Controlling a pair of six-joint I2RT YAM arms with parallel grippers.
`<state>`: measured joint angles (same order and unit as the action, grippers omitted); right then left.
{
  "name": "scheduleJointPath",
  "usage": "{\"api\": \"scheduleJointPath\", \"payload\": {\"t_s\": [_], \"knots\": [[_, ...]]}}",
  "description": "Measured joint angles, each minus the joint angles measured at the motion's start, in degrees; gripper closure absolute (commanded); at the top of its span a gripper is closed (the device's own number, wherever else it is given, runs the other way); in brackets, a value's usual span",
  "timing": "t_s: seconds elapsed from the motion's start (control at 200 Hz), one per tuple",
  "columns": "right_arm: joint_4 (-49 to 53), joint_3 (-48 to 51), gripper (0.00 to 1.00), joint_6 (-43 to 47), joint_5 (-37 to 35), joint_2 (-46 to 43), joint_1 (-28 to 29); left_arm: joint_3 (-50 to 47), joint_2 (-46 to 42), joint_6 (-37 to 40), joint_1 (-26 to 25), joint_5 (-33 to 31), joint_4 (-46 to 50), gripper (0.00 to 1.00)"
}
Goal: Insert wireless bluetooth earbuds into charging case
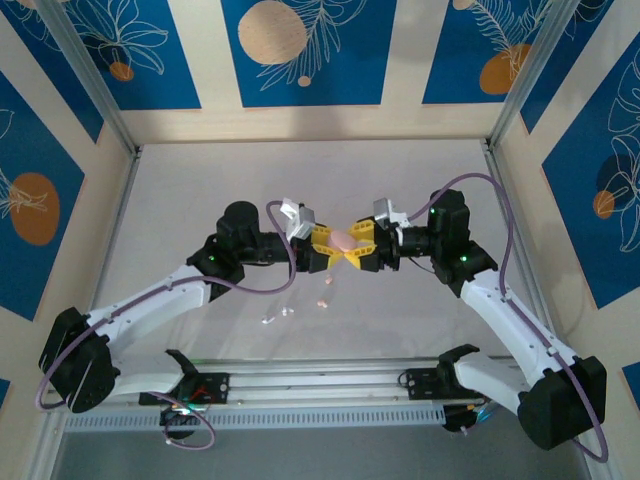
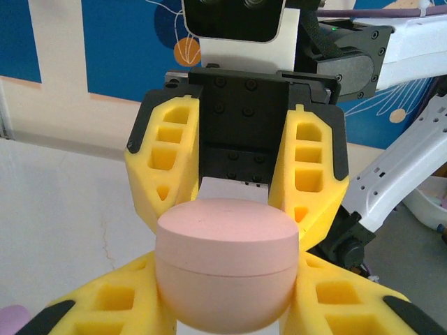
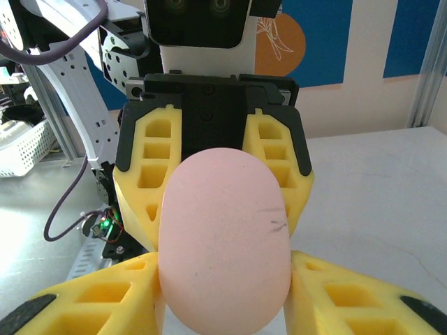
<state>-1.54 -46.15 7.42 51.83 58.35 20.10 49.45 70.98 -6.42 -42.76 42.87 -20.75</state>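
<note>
At mid-table, the left gripper [image 1: 330, 247] pinches the pink case [image 1: 343, 240] — the right gripper [image 1: 358, 245] flanks it, grip unclear — with pink earbuds [image 1: 322, 300] at seven o'clock, nearer the left arm.

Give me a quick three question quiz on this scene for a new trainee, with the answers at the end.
1. True or false: the pink case rests on the table.
2. Whose fingers flank the case? A) the left gripper alone B) the right gripper alone C) both
3. Where do the loose earbuds lie?
Key: 1 false, it is held up off the surface; 2 C; 3 on the table, nearer the arm bases than the grippers.
</note>
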Motion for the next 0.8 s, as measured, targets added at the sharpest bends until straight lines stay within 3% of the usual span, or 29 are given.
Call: {"api": "scheduleJointPath", "payload": {"t_s": [0.8], "knots": [[0.72, -0.39, 0.48, -6.01, -4.02, 0.04, -0.72, 0.11, 0.0, 2.49, -0.2, -3.41, 2.38, 0.77]]}}
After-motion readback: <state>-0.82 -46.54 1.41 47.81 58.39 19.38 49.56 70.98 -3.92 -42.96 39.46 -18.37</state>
